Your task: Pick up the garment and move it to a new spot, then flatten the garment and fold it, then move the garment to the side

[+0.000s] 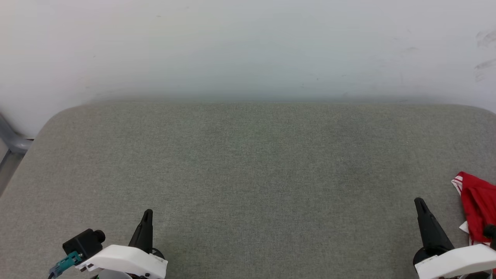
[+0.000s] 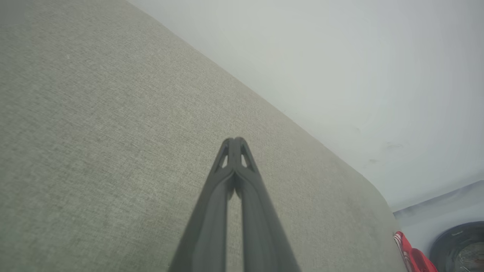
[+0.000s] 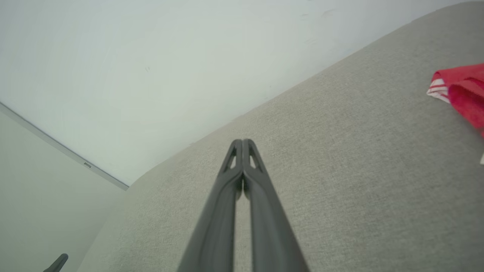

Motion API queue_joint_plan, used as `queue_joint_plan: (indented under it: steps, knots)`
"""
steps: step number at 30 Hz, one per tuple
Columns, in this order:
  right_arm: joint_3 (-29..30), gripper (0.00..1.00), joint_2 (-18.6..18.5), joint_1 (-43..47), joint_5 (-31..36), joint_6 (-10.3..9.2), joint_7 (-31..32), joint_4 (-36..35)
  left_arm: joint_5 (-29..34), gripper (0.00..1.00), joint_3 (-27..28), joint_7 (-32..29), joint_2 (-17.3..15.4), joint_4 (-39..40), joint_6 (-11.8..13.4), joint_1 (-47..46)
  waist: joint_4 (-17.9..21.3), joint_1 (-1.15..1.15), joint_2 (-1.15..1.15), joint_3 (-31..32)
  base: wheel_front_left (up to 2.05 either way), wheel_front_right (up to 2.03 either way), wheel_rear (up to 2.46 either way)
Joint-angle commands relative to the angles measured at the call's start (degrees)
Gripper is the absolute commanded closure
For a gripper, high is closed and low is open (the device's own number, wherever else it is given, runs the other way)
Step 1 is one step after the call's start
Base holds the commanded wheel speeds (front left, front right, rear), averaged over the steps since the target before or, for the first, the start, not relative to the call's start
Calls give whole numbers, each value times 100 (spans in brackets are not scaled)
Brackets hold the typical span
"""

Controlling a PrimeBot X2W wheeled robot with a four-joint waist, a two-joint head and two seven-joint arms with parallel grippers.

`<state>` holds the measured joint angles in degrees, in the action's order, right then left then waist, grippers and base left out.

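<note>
The garment [image 1: 478, 207] is a bright red heap with a white, red-striped edge, lying at the far right of the grey fabric surface [image 1: 248, 174] and cut off by the frame. The right wrist view has the garment [image 3: 461, 90] at its right edge, and the left wrist view catches a sliver of the garment [image 2: 410, 255] at the lower right. My right gripper [image 1: 418, 201] stands just left of the heap, apart from it, shut and holding nothing. My left gripper [image 1: 148, 212] rests at the lower left, far from it, shut and holding nothing.
A pale wall [image 1: 248, 46] rises directly behind the grey surface. The surface has rounded back corners, with a grey pipe [image 1: 11, 141] past its left corner. A dark round object [image 2: 459, 245] sits on the floor beyond the surface's right end.
</note>
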<state>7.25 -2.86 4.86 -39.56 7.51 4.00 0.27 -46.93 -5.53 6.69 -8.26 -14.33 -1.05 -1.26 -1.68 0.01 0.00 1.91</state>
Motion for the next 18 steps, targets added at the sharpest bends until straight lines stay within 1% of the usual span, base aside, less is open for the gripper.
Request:
queue_joint_plan:
  steps: [1,9,10,18]
  knots:
    - [0,100,-6,-166,-176,-1,0,-27,-149,100,62,-37,12,76,-51,-166,2,0,0,-2,0,0,0]
    - [-7,100,-5,-290,-819,-1,37,149,-702,100,209,-198,76,73,-125,-219,16,0,0,-20,0,0,0]
    - [-11,100,-5,-343,-1049,-1,50,211,-896,100,260,-257,98,72,-156,-236,22,0,0,-27,0,0,0]
    - [-19,100,-5,-453,-1617,-1,75,368,-1389,100,391,-402,160,69,-223,-278,36,0,0,-45,0,0,0]
